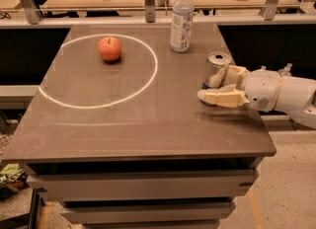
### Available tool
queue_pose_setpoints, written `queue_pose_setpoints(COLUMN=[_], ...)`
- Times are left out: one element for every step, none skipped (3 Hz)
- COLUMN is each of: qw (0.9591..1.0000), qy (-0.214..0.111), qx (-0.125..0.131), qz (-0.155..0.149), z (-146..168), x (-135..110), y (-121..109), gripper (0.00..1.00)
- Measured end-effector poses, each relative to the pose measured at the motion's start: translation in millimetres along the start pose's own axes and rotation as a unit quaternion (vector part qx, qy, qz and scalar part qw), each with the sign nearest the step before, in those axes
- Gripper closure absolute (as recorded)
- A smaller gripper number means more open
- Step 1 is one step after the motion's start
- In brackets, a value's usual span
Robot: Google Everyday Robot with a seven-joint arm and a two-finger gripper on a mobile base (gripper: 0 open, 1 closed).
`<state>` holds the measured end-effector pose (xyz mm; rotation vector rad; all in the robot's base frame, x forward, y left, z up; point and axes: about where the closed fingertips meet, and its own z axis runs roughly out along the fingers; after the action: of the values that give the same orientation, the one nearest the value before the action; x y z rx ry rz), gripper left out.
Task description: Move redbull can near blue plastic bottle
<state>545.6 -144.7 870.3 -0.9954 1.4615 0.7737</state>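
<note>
Upright redbull can (pixel 216 68) at end effector (pixel 215 85)

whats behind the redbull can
Farther back stands the blue plastic bottle, apart from the redbull can. The gripper, at the can from the right, hides its base and the table just behind.

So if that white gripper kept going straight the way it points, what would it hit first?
Probably the slim silver redbull can, standing right at the gripper on the right side of the grey table.
</note>
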Motion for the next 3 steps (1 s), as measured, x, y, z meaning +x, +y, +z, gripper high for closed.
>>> queue_pose_setpoints(qw=[1.0000, 0.9994, 0.9972], qy=[0.000, -0.028, -0.032], qx=[-0.006, 0.010, 0.054], qz=[-0.002, -0.015, -0.040], z=[3.6, 3.7, 0.6], x=[-0.6, -22.2, -52.6], y=[-0.5, -13.0, -48.3], gripper=[0.63, 0.87, 1.00])
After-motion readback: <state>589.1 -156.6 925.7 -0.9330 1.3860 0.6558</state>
